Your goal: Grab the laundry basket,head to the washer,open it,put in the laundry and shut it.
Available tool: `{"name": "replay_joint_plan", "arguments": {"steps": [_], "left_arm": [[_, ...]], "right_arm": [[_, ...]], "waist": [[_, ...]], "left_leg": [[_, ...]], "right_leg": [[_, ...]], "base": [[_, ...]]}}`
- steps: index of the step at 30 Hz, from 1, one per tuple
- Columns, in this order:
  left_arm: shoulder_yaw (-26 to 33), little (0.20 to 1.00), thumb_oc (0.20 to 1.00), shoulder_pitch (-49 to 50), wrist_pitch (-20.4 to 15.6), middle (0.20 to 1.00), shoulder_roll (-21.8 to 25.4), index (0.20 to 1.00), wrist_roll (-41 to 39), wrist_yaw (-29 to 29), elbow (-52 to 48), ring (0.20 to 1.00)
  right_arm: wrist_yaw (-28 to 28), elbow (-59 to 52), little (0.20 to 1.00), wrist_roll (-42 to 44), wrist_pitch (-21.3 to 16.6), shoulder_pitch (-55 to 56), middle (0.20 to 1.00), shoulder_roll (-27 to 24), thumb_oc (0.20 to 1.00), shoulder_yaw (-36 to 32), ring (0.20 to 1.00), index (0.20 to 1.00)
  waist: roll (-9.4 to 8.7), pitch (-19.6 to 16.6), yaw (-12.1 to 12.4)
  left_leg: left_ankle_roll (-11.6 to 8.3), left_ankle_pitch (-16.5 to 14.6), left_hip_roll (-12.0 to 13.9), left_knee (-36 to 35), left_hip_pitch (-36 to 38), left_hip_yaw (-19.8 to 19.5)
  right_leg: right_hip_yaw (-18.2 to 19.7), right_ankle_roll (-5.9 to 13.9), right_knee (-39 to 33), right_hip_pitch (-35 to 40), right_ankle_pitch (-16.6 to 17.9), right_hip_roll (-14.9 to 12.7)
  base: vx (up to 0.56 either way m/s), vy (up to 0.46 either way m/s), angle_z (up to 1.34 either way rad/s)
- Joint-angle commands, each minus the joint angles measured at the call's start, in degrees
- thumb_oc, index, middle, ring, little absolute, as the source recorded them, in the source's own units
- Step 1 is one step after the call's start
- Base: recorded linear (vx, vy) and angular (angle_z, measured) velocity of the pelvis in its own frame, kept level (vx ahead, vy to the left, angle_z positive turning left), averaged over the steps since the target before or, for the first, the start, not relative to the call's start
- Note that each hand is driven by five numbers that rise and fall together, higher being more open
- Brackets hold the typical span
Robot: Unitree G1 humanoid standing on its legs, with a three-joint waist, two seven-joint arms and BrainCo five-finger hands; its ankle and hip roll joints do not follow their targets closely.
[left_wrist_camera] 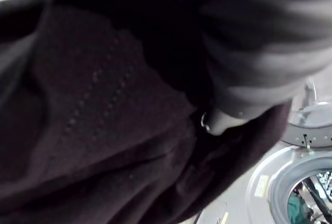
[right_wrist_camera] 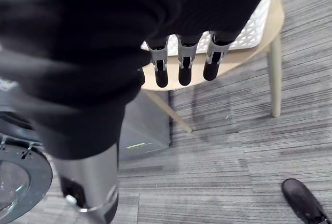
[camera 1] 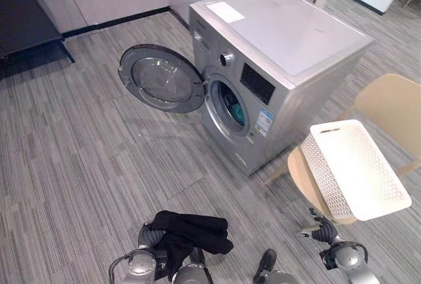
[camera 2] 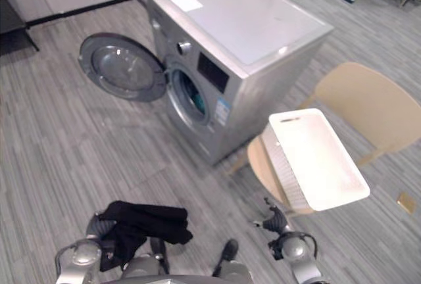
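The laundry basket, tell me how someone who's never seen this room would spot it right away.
Find the silver washer with its round door swung open. To its right stands a tan wooden chair, and the laundry basket rests tilted on its seat. It is the one white, perforated plastic tub there.

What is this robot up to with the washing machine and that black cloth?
It is loading laundry. The left robot hand holds a black garment low in front of the robot. The washer stands ahead with its round door swung open, and something teal already lies in the drum. The white laundry basket rests on a wooden chair beside the washer. The right robot hand hangs free near the chair, fingers straight.
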Motion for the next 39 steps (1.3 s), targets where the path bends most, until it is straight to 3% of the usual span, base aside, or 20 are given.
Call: {"name": "replay_joint_plan", "arguments": {"steps": [1,4,5,8,12,15,16,18,21,23,28,29,30,31,33,35,36,39], "left_arm": [[1.12,0.200,0.200,-2.69,-3.70,0.200,3.40,0.200,0.96,0.95,-4.86,0.200],[0.03,0.200,0.200,-3.99,-4.03,0.200,3.61,0.200,0.85,1.03,-5.56,0.200],[-0.41,0.200,0.200,-4.27,-4.06,0.200,3.59,0.200,1.04,0.96,-5.82,0.200],[-1.81,0.200,0.200,-5.32,-3.97,0.200,3.48,0.200,1.51,0.58,-6.34,0.200],[-2.62,0.200,0.200,-6.06,-3.87,0.200,3.35,0.200,2.49,0.06,-5.81,0.200],[-2.90,0.200,0.200,-5.88,-3.96,0.200,3.15,0.200,3.18,-0.21,-5.77,0.200],[-3.07,0.200,0.200,-5.22,-4.23,0.200,2.76,0.200,3.47,-0.63,-5.77,0.200],[-2.92,0.200,0.200,-4.64,-4.21,0.200,2.51,0.200,3.27,-1.09,-5.57,0.200],[-3.08,0.200,0.200,-5.01,-4.24,0.200,2.13,0.200,2.48,-1.00,-5.30,0.200],[-3.32,0.200,0.200,-5.58,-4.12,0.200,1.59,0.200,2.01,-0.87,-4.64,0.200],[-3.71,0.200,0.200,-5.87,-3.88,0.200,3.01,0.200,2.69,-0.33,-4.47,0.200],[-3.93,0.200,0.200,-5.92,-3.76,0.200,3.11,0.200,2.57,-0.23,-4.69,0.200],[-4.14,0.200,0.200,-5.40,-3.84,0.200,3.12,0.200,2.49,-0.77,-5.50,0.200],[-4.77,0.200,0.200,-5.13,-3.62,0.200,3.47,0.200,3.06,-1.76,-6.26,0.200],[-4.92,0.200,0.200,-5.41,-3.54,0.200,3.82,0.200,3.20,-2.05,-6.45,0.200],[-5.07,0.200,0.200,-6.55,-3.44,0.200,5.20,0.200,3.73,-1.85,-6.32,0.200],[-4.95,0.200,0.200,-7.14,-3.57,0.200,5.96,0.200,3.87,-1.13,-6.38,0.200],[-5.02,0.200,0.200,-7.26,-3.54,0.200,6.31,0.200,3.76,-1.04,-6.54,0.200]], "right_arm": [[-0.96,-0.82,1.000,-0.04,-1.63,-2.38,1.000,-0.75,1.000,0.22,1.000,1.000],[-1.06,-1.78,1.000,0.89,-1.97,-2.80,1.000,-0.42,1.000,0.49,1.000,1.000],[-1.10,-2.18,1.000,1.12,-2.03,-2.55,1.000,-0.46,1.000,0.28,1.000,1.000],[-0.82,-2.42,1.000,1.86,-2.05,-1.96,1.000,-0.43,1.000,0.25,1.000,1.000],[-0.29,-1.68,1.000,1.09,-1.81,-1.69,1.000,-0.61,1.000,0.64,1.000,1.000],[-0.04,-1.77,1.000,1.23,-2.03,-1.54,1.000,-0.74,1.000,0.60,1.000,1.000],[0.31,-1.45,1.000,1.41,-2.45,-1.25,1.000,-0.93,1.000,0.68,1.000,1.000],[0.29,-1.05,1.000,1.09,-2.37,-1.05,1.000,-1.44,1.000,0.33,1.000,1.000],[0.08,-1.07,1.000,1.74,-2.19,-0.84,1.000,-2.39,1.000,-0.18,1.000,1.000],[0.07,0.10,1.000,1.95,-1.84,-0.57,1.000,-2.90,1.000,-0.52,1.000,1.000],[-0.75,1.70,1.000,1.80,-1.66,-0.75,1.000,-3.11,1.000,-0.34,1.000,1.000],[-0.88,1.96,1.000,1.74,-1.53,-0.78,1.000,-2.93,1.000,-0.42,1.000,1.000],[-0.59,1.56,1.000,1.02,-1.59,-0.64,1.000,-2.83,1.000,-0.70,1.000,1.000],[-0.62,0.98,1.000,0.61,-1.25,-0.64,1.000,-2.09,1.000,-1.37,1.000,1.000],[-0.55,0.87,1.000,0.85,-1.37,-0.91,1.000,-1.57,1.000,-1.36,1.000,1.000],[-0.73,1.31,1.000,0.85,-1.21,-2.75,1.000,-0.77,1.000,-0.56,1.000,1.000],[-1.05,1.32,1.000,1.22,-1.42,-4.12,1.000,-0.21,1.000,0.11,1.000,1.000],[-0.97,1.01,1.000,1.36,-1.37,-5.05,1.000,0.11,1.000,0.63,1.000,1.000]], "waist": [[0.31,0.75,-1.44],[1.07,1.44,-2.87],[1.26,1.87,-3.45],[1.26,3.37,-4.72],[1.01,4.27,-5.60],[0.85,4.47,-5.68],[0.83,4.08,-5.61],[0.73,3.43,-5.81],[0.09,3.95,-6.07],[0.04,4.32,-5.95],[0.02,3.87,-3.96],[0.18,3.75,-3.67],[0.85,2.94,-3.56],[0.62,2.37,-3.85],[0.23,2.51,-3.85],[-0.37,2.86,-3.84],[-0.68,3.19,-3.83],[-0.96,3.40,-3.94]], "left_leg": [[-0.99,-4.94,-0.88,1.03,1.19,-3.84],[-0.65,-4.97,-1.84,-1.63,3.03,-5.91],[-0.31,-3.86,-1.91,-2.21,3.27,-6.15],[0.22,-4.92,-3.40,-1.96,4.83,-9.83],[0.49,-6.89,-5.62,-1.03,7.05,-14.02],[0.60,-8.20,-6.27,0.47,7.70,-15.65],[-0.18,-9.20,-6.36,1.67,8.39,-15.97],[-1.81,-10.01,-5.91,5.22,7.66,-15.84],[-3.55,-8.29,-3.82,16.13,3.37,-14.19],[-2.89,-8.94,-0.41,16.79,0.14,-11.18],[-5.64,2.86,2.46,4.61,-9.01,-17.28],[-6.00,3.91,2.92,3.70,-10.06,-18.04],[-6.01,3.58,3.30,2.17,-8.64,-17.75],[-5.00,2.21,1.87,4.83,-8.85,-17.08],[-4.62,1.11,1.48,5.90,-8.29,-16.31],[-2.58,-2.01,0.60,8.25,-7.61,-14.27],[-1.45,-3.88,0.58,8.87,-6.47,-11.90],[-0.77,-5.13,0.81,8.56,-4.42,-9.34]], "right_leg": [[8.44,1.67,8.16,2.03,-11.40,5.89],[14.14,1.74,11.99,-3.41,-12.03,8.17],[15.30,0.97,12.68,-5.83,-10.99,9.32],[18.36,0.78,12.05,-9.14,-9.60,11.13],[19.29,1.03,10.42,-12.28,-7.14,12.31],[17.82,0.88,10.07,-10.94,-7.20,11.47],[18.21,0.23,8.25,-8.64,-7.74,11.68],[17.41,-0.30,6.15,-6.34,-7.74,11.40],[17.23,-1.84,4.35,-3.14,-8.48,11.37],[16.50,-2.24,2.87,-0.23,-10.07,10.97],[18.30,-1.76,1.75,3.34,-13.13,11.00],[18.83,-1.63,2.14,3.95,-13.82,10.83],[19.76,-0.63,2.76,5.33,-14.96,10.00],[20.99,0.17,5.32,5.49,-15.08,7.84],[21.86,0.34,7.58,4.55,-15.19,7.16],[23.62,0.70,13.35,1.39,-13.58,6.23],[23.61,1.24,16.70,-1.13,-11.02,5.64],[22.57,1.29,18.31,-3.91,-9.32,5.68]], "base": [[0.17,0.126,0.74],[0.19,0.123,0.80],[0.17,0.077,0.82],[0.20,0.019,0.66],[0.25,-0.021,0.84],[0.20,-0.078,0.73],[0.20,-0.119,0.66],[0.22,-0.158,0.41],[0.15,-0.109,0.77],[0.24,-0.008,0.45],[0.32,0.111,0.05],[0.48,0.318,-0.60],[0.69,0.538,-0.99],[0.59,0.484,-0.88],[0.27,0.258,-0.59],[0.27,0.308,-0.68],[0.21,0.247,-0.60],[0.11,0.133,-0.70]]}}
